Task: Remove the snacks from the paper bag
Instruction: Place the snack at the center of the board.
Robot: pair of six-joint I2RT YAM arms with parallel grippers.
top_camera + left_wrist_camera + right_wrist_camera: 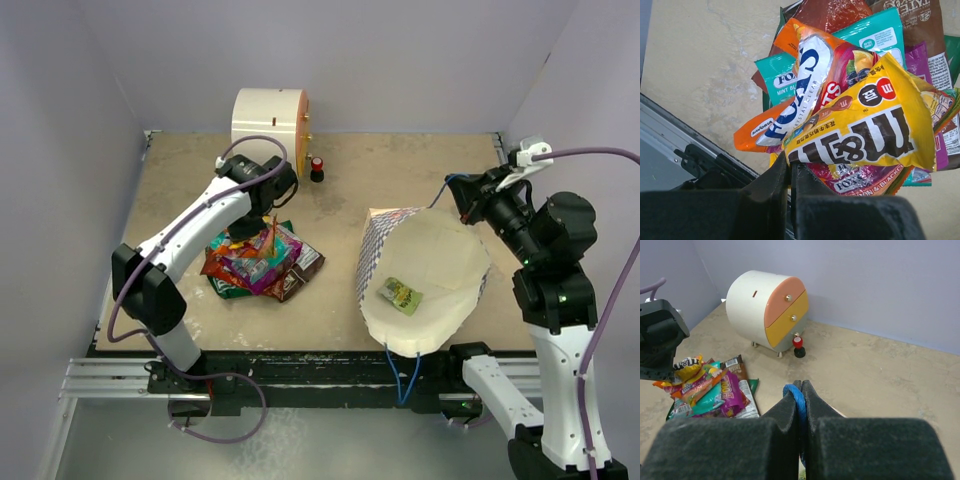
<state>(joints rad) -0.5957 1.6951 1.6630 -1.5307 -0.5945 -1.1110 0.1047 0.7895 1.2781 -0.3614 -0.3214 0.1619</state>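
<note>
A: What is seen nearest the arm bases?

B: The large white paper bag with a blue-and-white checkered outside is seen lying open on the beige bench, its mouth turned upward and its thin blue cord handles hanging over the near edge. One small green-and-yellow packet is left inside it, on the white lining.

A: How is the right arm posed?

B: It is raised from its base at the near right and bent back over the bag's far rim. The right gripper is closed, and a blue cord handle is pinched between its fingers.

A: And the left arm?

B: It is stretched forward and inward from the near left, elbow low, wrist turned down over the heap of glossy snack packets on the bench, well left of the bag. The left gripper is nearly closed on the edge of a crinkled yellow packet, held above orange, teal, purple and brown packets.

A: What lies farthest?

B: A white cylindrical drum with orange and yellow drawer fronts is set against the back wall, with a small red-and-black object just beside it.
</note>
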